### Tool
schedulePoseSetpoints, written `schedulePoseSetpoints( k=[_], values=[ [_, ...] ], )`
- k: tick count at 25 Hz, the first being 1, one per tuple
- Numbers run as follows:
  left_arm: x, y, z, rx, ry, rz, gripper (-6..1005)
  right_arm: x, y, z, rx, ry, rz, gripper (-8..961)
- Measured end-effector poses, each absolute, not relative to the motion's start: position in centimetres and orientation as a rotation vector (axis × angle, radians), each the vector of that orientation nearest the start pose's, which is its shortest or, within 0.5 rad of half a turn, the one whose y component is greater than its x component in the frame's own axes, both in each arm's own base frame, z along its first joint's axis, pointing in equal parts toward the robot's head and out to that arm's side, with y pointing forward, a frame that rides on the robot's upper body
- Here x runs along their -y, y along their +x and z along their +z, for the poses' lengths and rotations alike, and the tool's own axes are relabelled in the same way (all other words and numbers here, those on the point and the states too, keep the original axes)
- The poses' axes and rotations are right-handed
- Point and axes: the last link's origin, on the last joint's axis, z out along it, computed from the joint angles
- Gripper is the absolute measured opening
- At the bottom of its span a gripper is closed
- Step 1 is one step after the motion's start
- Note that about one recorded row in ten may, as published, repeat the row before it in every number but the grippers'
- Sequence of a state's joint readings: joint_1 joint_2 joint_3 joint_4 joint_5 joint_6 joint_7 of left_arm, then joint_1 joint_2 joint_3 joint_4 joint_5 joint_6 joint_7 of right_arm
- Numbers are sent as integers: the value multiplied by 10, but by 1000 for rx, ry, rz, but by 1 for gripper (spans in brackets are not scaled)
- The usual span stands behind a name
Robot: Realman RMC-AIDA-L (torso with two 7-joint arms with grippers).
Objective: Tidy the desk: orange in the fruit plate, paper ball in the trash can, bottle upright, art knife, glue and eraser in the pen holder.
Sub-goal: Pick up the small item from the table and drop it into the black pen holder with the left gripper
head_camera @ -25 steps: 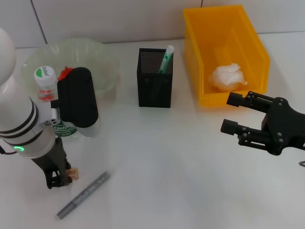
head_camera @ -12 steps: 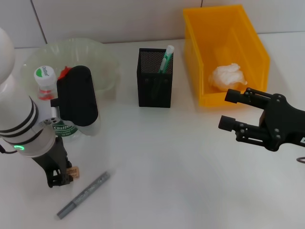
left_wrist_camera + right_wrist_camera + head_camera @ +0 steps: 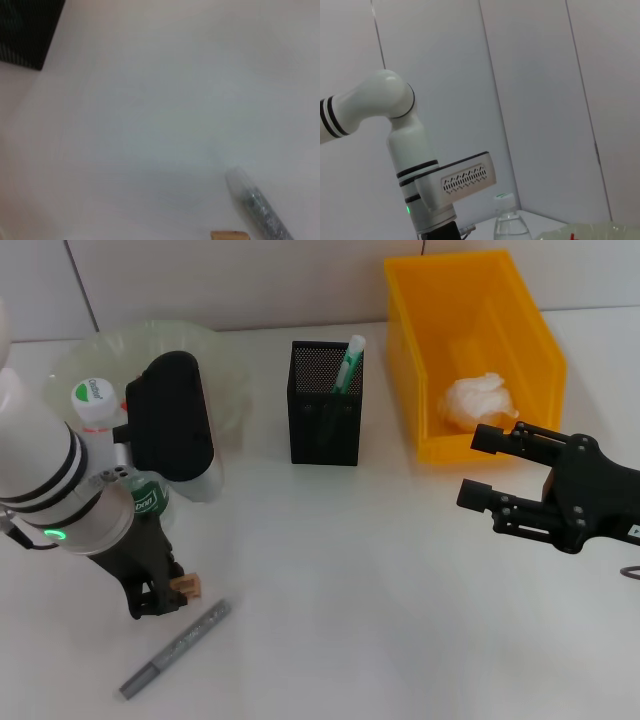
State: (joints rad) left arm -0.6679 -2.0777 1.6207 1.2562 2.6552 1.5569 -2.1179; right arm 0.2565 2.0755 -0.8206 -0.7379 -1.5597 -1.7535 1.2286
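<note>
The left gripper (image 3: pixel 165 595) is gripping a small tan eraser (image 3: pixel 186 586) near the tabletop's (image 3: pixel 350 580) front left corner, just beside a grey art knife (image 3: pixel 176 648) lying flat. A clear bottle (image 3: pixel 100 425) is standing upright by the fruit plate (image 3: pixel 225 370) toward the back left corner. The black mesh pen holder (image 3: pixel 324 405), with a green glue stick (image 3: pixel 348 364) in it, is sitting near the back edge. The paper ball (image 3: pixel 478 400) is lying in the yellow trash bin (image 3: pixel 520 310). The right gripper (image 3: pixel 482 470) is hovering with its fingers spread apart by the right edge.
</note>
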Motion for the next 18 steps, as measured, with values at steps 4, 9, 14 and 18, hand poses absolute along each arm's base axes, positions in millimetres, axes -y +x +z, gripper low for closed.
schedulePoseSetpoints(
  k=[4,9,14,18],
  values=[
    [-342,-175,-40,101,-2877,899,293,-267,275,35,-445,-2515,1109,724],
    [-343,-167,-38,94,-2903,818,296,-267,276,36,-451,-2503,1110,724],
    [-342,-147,-35,62,-2935,667,299,-266,277,36,-460,-2501,1112,724],
    [-341,-136,-31,41,-2946,582,301,-265,278,36,-463,-2499,1111,724]
  ],
)
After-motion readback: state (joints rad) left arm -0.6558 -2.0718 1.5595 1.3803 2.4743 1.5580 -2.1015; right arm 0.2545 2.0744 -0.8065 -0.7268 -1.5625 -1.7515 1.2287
